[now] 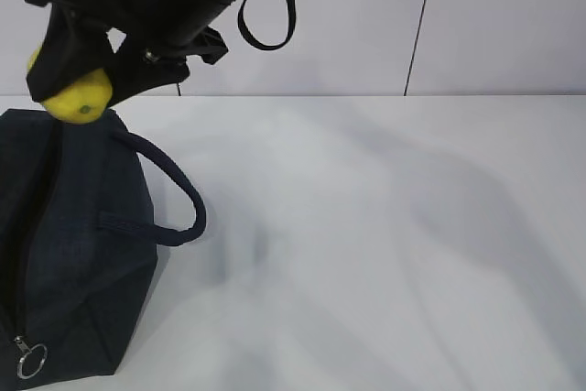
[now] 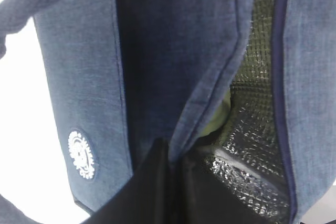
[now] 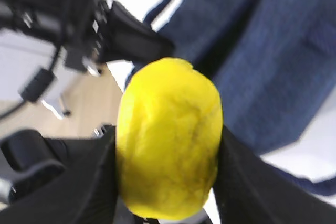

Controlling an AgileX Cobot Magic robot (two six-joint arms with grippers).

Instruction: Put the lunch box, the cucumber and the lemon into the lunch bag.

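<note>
The right gripper (image 1: 78, 89) has its fingers clamped on the lemon (image 1: 81, 96), holding it just above the top of the navy lunch bag (image 1: 82, 254) at the near left of the white table (image 1: 385, 244). The left gripper (image 2: 170, 182), fingers together, pinches the bag's opening edge, showing silvery lining (image 2: 247, 145)

Bright, even light falls on the white desk (image 1: 385, 226), which carries soft, diffuse grey shadows. The right wrist view is blurred around the bright-yellow oval lemon (image 3: 168, 137); the left wrist view's left edge blows out to white glare.
</note>
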